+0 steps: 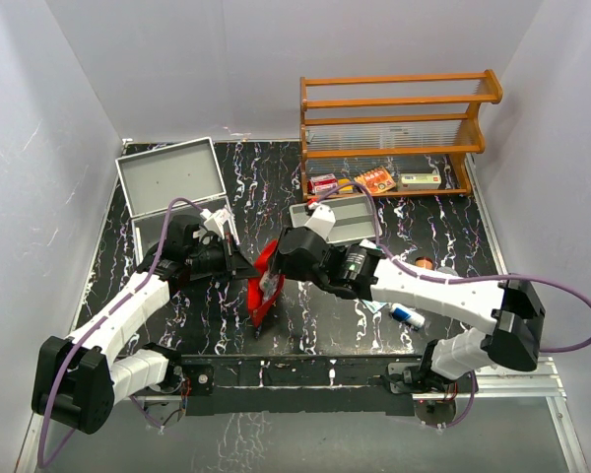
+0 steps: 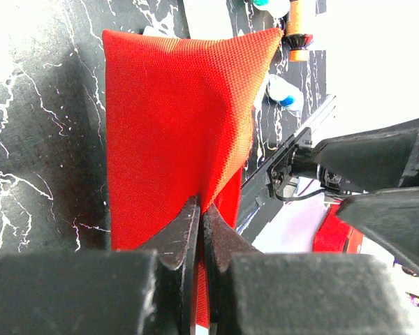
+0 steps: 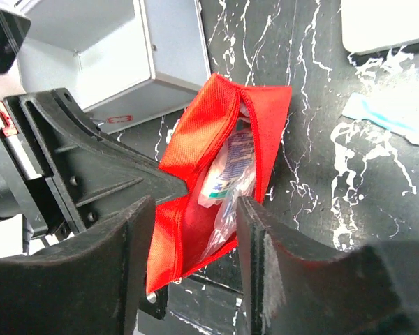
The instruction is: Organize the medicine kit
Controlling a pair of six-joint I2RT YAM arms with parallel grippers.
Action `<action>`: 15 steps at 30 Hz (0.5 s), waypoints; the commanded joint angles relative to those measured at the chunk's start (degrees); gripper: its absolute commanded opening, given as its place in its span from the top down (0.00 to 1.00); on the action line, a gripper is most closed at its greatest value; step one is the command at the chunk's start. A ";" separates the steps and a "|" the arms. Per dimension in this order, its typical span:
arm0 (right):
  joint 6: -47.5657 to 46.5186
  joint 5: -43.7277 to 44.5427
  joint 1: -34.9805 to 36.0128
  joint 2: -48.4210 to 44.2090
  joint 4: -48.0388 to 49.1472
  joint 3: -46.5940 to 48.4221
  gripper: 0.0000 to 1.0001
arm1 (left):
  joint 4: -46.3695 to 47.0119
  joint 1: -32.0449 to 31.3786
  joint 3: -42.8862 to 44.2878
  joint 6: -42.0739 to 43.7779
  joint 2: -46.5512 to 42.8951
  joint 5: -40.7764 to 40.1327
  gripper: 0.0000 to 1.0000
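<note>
The medicine kit [image 1: 167, 182], a silver-grey metal case, stands at the back left with its lid up; its corner shows as the medicine kit [image 3: 126, 63] in the right wrist view. My left gripper [image 1: 244, 268] is shut on the edge of a red fabric pouch [image 1: 264, 286], holding it off the table; the left gripper [image 2: 201, 216] pinches the fabric of the pouch [image 2: 174, 118]. The pouch [image 3: 195, 132] gapes open, with a clear plastic packet [image 3: 230, 174] inside. My right gripper [image 3: 195, 237] hangs at the pouch mouth, jaws apart, clamping nothing.
A grey divided tray [image 1: 350, 222] lies behind the right arm. A wooden shelf [image 1: 394, 118] at the back right holds small boxes. A white bottle with a blue cap [image 1: 407, 315] and an orange item [image 1: 424, 263] lie by the right arm.
</note>
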 commanded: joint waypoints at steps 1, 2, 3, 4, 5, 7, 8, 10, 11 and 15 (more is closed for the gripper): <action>-0.63 3.48 0.06 -0.62 -0.40 -1.03 0.48 | -0.44 -0.11 1.25 1.54 -1.94 1.45 1.00; -0.21 3.03 0.02 0.09 -0.51 -0.97 0.45 | -0.43 -0.15 1.37 1.56 -1.97 1.52 1.00; 0.23 2.58 -0.04 0.83 -0.55 -0.95 0.43 | -0.42 -0.14 1.40 1.56 -2.04 1.50 1.00; 0.70 2.12 -0.09 1.60 -0.60 -0.95 0.42 | -0.43 -0.16 1.51 1.54 -2.12 1.55 1.00; 1.39 1.59 -0.23 2.48 -0.57 -0.76 0.41 | -0.49 -0.12 1.50 1.56 -2.14 1.57 1.00; 1.95 0.49 -0.50 4.18 0.10 -0.40 0.41 | -0.66 -0.15 1.61 1.61 -2.22 1.43 1.00; 2.10 -0.03 -0.61 4.99 0.67 -0.22 0.41 | -0.73 -0.16 1.66 1.61 -2.28 1.46 1.00; 2.03 -1.42 -0.81 6.31 1.94 0.24 0.42 | -0.86 -0.11 1.51 1.65 -2.30 1.52 1.00; 2.03 -1.83 -0.88 6.91 2.57 0.35 0.43 | -0.89 -0.11 1.50 1.58 -2.27 1.63 1.00; 2.45 -2.92 -1.29 9.17 5.51 0.45 0.45 | -0.75 -0.11 1.48 1.49 -2.36 1.93 1.00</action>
